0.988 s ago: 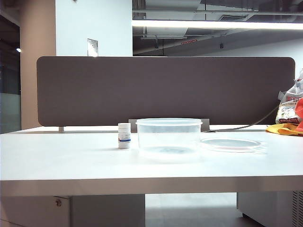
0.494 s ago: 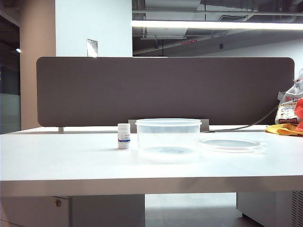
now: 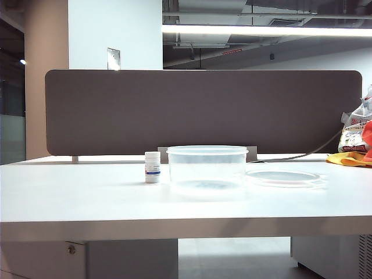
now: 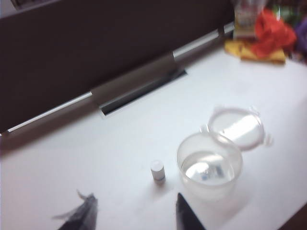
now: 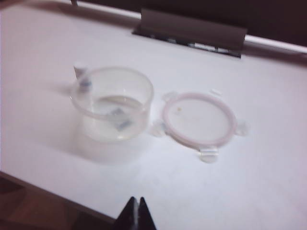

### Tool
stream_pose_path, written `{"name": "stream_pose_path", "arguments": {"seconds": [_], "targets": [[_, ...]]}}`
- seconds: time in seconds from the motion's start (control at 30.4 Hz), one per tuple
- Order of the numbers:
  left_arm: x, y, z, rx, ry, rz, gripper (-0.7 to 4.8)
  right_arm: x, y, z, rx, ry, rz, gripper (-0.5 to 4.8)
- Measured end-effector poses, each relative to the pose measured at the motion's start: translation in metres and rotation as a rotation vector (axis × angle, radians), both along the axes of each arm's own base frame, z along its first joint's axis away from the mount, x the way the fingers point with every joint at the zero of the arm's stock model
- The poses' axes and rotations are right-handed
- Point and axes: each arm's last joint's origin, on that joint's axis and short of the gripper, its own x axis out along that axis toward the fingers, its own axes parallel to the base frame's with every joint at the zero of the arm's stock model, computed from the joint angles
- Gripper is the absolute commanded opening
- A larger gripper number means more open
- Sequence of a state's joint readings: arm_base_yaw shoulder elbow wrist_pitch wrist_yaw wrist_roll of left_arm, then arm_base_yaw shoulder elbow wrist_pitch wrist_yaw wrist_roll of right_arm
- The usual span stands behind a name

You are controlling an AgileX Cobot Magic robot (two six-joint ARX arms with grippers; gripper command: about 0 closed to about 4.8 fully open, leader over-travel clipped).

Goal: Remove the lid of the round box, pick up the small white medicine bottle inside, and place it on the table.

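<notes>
Exterior view: small white medicine bottle (image 3: 152, 167) upright on table (image 3: 87, 197) beside round box (image 3: 207, 168), lid (image 3: 283, 177) off — task appears complete. Left gripper (image 4: 136, 215) parted, empty; right gripper (image 5: 135, 210) closed, empty. Next: clear both arms.

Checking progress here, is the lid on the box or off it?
Off. The lid lies flat on the table beside the open box.

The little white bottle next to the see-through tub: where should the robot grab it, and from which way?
Probably around the small white medicine bottle's straight sides, coming from above. It stands upright on the table, narrow enough to fit between fingers. The round box stands close on one side, so a top approach seems safest. The left end effector, open, hovers farther off; the right end effector is shut.
</notes>
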State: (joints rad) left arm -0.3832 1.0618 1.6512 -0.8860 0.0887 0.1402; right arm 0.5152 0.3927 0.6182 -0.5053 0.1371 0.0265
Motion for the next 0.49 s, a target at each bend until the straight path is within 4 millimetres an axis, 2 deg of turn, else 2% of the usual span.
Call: {"name": "stream_pose_path", "arguments": {"seconds": [0.16,0.3,0.36,0.49], "targets": [[-0.02,0.008,-0.064,-0.156,-0.05,0.024,2.09,0.0,0.0,0.001,0.004,-0.006,0.0,-0.05],[-0.029,0.012,-0.134,-0.234,-0.065,0.038,1.98,0.002,0.001,-0.002,0.007,-0.012,0.0,-0.05],[-0.03,0.012,-0.169,-0.232,-0.017,0.045,1.72,0.005,0.003,-0.009,0.006,-0.011,-0.001,-0.05],[-0.031,0.013,-0.222,-0.248,0.077,0.072,1.6,0.012,0.007,-0.031,0.013,-0.015,0.0,-0.05]]}}
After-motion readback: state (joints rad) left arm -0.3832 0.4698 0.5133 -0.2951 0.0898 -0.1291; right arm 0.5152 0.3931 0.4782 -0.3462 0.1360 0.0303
